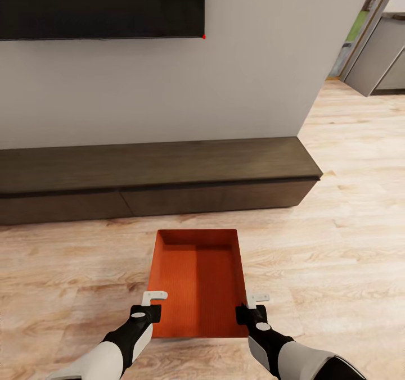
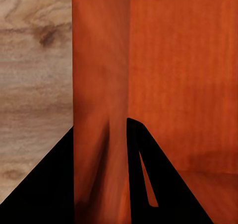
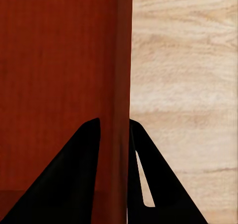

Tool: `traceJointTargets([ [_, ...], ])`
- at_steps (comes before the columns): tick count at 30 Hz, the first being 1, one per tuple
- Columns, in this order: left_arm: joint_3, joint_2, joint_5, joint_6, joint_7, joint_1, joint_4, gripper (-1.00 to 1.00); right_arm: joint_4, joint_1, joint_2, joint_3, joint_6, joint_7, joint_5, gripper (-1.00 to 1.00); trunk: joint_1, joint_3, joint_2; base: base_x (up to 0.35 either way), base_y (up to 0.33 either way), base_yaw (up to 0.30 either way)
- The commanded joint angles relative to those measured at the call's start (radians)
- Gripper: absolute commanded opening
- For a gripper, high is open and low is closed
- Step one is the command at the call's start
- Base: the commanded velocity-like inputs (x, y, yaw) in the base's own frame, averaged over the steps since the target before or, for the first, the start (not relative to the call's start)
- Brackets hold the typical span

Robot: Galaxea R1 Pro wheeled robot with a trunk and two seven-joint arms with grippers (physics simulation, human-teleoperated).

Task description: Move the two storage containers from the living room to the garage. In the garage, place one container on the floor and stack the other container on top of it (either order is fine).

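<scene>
Holding one storage container [image 1: 197, 281] two-handed above the living-room plank floor [image 1: 337, 245], in front of the TV bench [image 1: 157, 177].
Left gripper [image 1: 151, 306] pinches the left wall, right gripper [image 1: 254, 307] the right wall, one finger either side. Bin looks rigid, light, smooth-walled, so likely slippery; opposed near-end wall grips suit it.

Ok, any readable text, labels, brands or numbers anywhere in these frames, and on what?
None: the orange-red storage container, the black TV, the dark low cabinet, the wall and the wood plank floor carry no lettering, nor does the left pincer or the right pincer.
</scene>
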Motion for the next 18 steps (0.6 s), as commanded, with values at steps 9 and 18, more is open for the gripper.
traceJointTargets([
  [9,0.017,0.0,-0.021,0.005,0.03,0.0,-0.002,-1.0,0.001,-0.001,0.0,-0.018,-0.007,-0.005,-0.019,-1.0,-0.035,0.028,0.063,0.0,0.0,0.0],
  [18,0.017,0.0,-0.021,0.005,0.03,0.0,-0.002,-1.0,0.001,-0.001,-0.002,-0.018,-0.007,-0.005,-0.019,-1.0,-0.069,0.056,0.126,0.0,0.0,0.0],
])
